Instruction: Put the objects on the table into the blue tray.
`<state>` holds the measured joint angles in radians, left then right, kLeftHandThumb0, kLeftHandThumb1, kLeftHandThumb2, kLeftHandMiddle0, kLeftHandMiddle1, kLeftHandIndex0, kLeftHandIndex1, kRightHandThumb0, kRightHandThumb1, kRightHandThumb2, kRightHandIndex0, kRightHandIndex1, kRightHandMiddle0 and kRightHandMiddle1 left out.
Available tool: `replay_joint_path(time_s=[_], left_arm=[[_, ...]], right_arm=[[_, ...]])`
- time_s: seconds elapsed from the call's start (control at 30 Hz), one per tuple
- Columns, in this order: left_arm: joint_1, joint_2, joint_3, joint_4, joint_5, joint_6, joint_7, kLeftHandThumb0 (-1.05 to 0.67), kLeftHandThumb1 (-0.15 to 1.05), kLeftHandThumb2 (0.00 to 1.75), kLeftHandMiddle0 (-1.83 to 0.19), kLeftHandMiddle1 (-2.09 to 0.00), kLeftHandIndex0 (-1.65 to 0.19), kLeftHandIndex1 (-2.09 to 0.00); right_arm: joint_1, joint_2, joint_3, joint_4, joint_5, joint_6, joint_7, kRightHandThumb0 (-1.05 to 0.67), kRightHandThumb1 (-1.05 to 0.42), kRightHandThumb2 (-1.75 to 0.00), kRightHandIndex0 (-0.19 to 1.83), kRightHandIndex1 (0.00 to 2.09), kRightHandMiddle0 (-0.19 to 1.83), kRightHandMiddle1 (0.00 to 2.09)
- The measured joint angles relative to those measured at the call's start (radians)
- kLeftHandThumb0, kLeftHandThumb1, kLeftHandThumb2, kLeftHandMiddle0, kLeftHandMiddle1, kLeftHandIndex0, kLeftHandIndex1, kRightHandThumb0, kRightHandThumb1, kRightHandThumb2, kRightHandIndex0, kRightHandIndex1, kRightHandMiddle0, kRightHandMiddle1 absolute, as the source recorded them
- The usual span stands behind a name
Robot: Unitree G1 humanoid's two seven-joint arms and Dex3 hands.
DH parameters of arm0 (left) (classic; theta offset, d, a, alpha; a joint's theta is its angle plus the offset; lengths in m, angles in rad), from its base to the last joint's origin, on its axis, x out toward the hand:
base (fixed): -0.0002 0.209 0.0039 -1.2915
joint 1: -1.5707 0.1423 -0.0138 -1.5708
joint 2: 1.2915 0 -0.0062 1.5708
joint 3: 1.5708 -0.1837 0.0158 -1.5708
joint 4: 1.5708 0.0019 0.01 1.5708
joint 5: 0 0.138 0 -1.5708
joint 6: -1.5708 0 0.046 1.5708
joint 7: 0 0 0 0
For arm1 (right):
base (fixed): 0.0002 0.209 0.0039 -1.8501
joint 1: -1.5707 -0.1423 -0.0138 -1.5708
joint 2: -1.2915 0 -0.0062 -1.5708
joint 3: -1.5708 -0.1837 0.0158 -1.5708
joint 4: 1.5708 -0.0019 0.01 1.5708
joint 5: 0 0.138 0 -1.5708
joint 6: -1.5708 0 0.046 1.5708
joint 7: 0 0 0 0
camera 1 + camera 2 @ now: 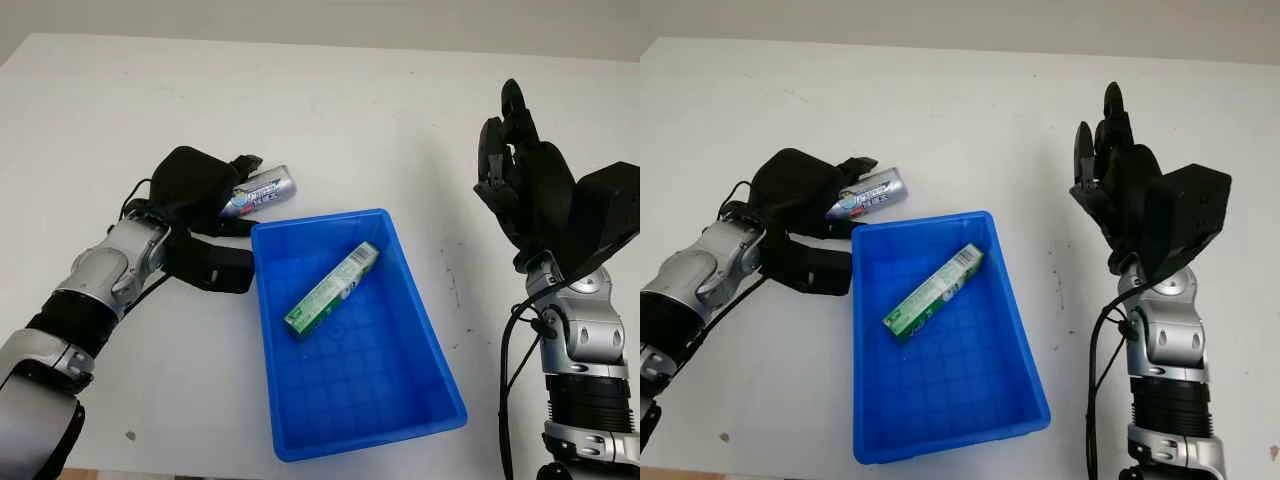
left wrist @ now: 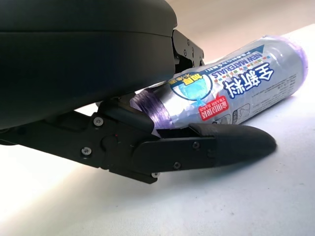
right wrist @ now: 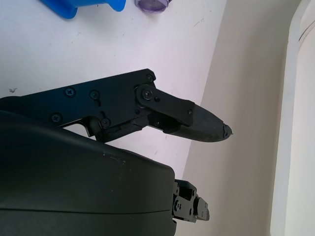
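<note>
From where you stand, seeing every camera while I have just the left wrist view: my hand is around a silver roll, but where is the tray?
Observer: The blue tray sits beside the left hand, toward the table's middle.
Operator: Anything in it?
Observer: A green box lies slanted inside.
Operator: And the other hand?
Observer: The right hand is open, raised on the tray's far side.

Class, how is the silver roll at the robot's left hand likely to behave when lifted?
The silver roll is cylindrical and lies on its side, so it may roll if released. Its glossy wrapper looks slippery. The left hand has fingers around it, so it probably lifts easily.
</note>
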<state>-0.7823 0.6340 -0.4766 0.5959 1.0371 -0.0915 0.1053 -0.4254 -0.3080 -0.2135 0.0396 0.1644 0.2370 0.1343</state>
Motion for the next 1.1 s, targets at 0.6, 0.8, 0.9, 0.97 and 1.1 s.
replay_joint_path(time_s=[0.6, 0.8, 0.9, 0.97, 1.1], left_arm=[[-0.173, 0.011, -0.011, 0.26, 0.011, 0.021, 0.023, -0.44, 1.05, 0.38, -0.5, -2.09, 0.08, -2.04], [-0.282, 0.032, -0.025, 0.453, -0.001, 0.04, 0.077, -0.46, 1.05, 0.41, -0.38, -2.09, 0.17, -2.05], [-0.308, 0.036, -0.033, 0.508, -0.009, 0.037, 0.113, -0.49, 1.05, 0.43, -0.46, -2.09, 0.16, -2.08], [-0.31, 0.04, -0.021, 0.51, -0.053, 0.011, 0.121, -0.5, 1.05, 0.46, -0.61, -2.09, 0.05, -2.09], [-0.302, 0.048, 0.052, 0.397, -0.19, -0.056, 0.064, -0.49, 1.05, 0.45, -0.63, -2.09, -0.09, -2.09]], right_arm=[[0.001, 0.003, 0.001, 0.0, 0.001, -0.001, -0.001, -0.56, -1.05, -0.71, -0.19, 0.0, -0.19, 0.0], [0.002, 0.003, 0.001, 0.0, 0.001, -0.001, 0.001, -0.55, -1.05, -0.73, -0.19, 0.0, -0.19, 0.0], [0.003, 0.003, 0.0, 0.0, 0.002, -0.003, 0.008, -0.55, -1.05, -0.74, -0.19, 0.0, -0.19, 0.0], [0.006, 0.003, 0.0, 0.0, 0.003, -0.004, 0.015, -0.55, -1.05, -0.75, -0.19, 0.0, -0.19, 0.0], [0.012, 0.003, 0.003, 0.0, 0.001, -0.004, 0.022, -0.54, -1.05, -0.77, -0.19, 0.0, -0.19, 0.0]])
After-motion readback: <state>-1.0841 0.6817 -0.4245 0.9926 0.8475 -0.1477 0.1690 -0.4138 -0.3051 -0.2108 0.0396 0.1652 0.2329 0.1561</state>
